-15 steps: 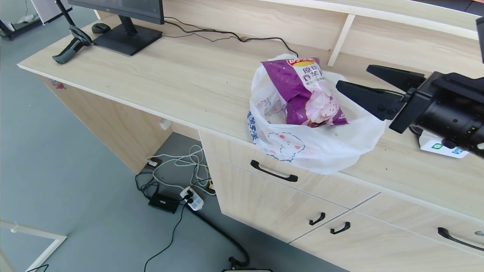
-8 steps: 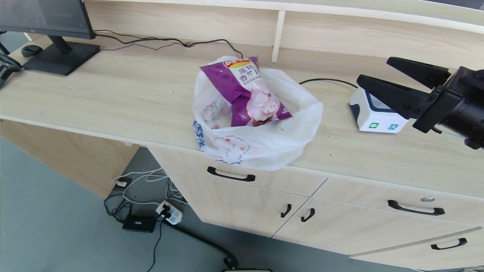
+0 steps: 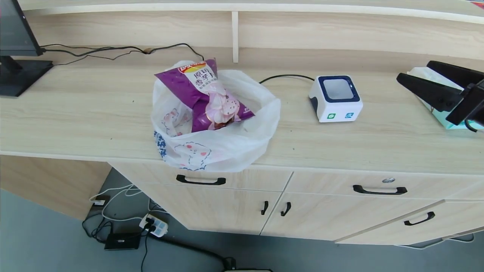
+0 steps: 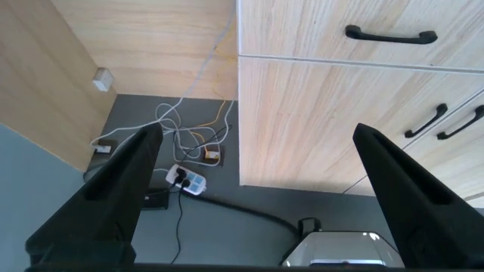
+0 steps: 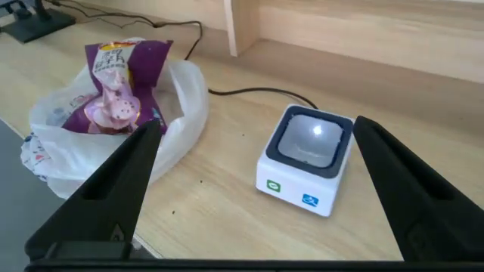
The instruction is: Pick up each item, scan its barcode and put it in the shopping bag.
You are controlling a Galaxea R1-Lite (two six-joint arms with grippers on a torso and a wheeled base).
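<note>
**Lining up on the last pack, chips bagged**

We see the purple chip bag (image 3: 206, 98) sitting in the white shopping bag (image 3: 211, 151) on the desk (image 3: 75, 113), left of the barcode scanner (image 3: 335, 98). Our right pincer (image 3: 414, 71) hangs with fingers apart and empty, just in front of a white-and-teal soft pack (image 3: 420, 72) at the desk's right end. Our left pincer (image 4: 259, 132) is spread wide too, holding nothing, low before the drawers (image 4: 333, 106). We judge the pack light, squashy and film-slick. We would grip it across its short width, firmly enough not to slide, leaving the printed faces clear for the scanner.
</note>
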